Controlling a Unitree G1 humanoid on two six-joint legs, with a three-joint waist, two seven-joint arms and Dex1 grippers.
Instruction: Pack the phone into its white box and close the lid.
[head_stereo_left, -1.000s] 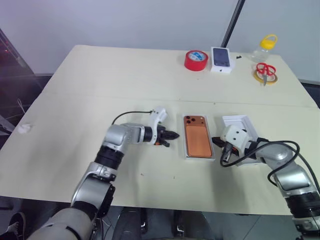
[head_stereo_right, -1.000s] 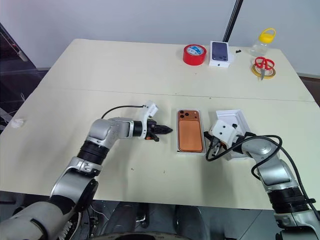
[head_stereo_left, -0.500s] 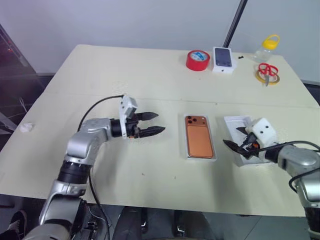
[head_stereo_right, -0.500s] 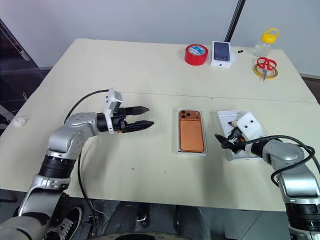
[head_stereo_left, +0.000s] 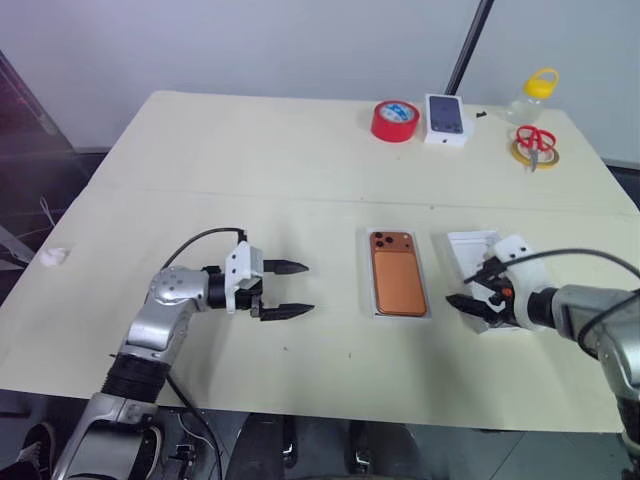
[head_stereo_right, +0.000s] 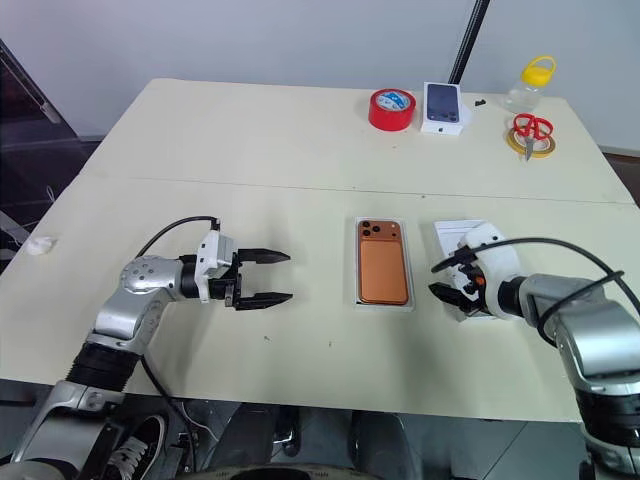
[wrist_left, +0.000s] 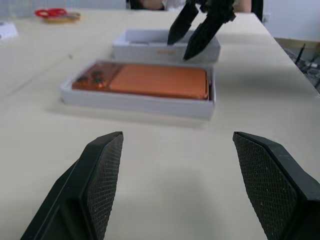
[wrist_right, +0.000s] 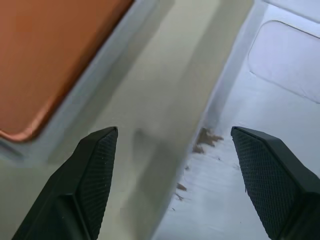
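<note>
From the head camera, your left gripper (head_stereo_left: 287, 289) has pulled back from the copper-orange phone (head_stereo_left: 398, 281), which lies in its shallow white cardboard box (head_stereo_left: 399, 314); its jaws now gape empty. The left wrist view confirms it. In the right wrist view, your right gripper (wrist_right: 172, 165) hangs wide, empty, over the deeper white lid (wrist_right: 260, 120); lifting it comes next.

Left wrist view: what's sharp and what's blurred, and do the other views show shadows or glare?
Left wrist view: the phone in the white box is fairly soft, while the near fingers are sharp. Right wrist view: the fingers are sharp, the box and lid behind them somewhat blurred; a dark shadow lies on the table beside the box. Left eye view: even lighting, soft shadows under both tools, no glare.
</note>
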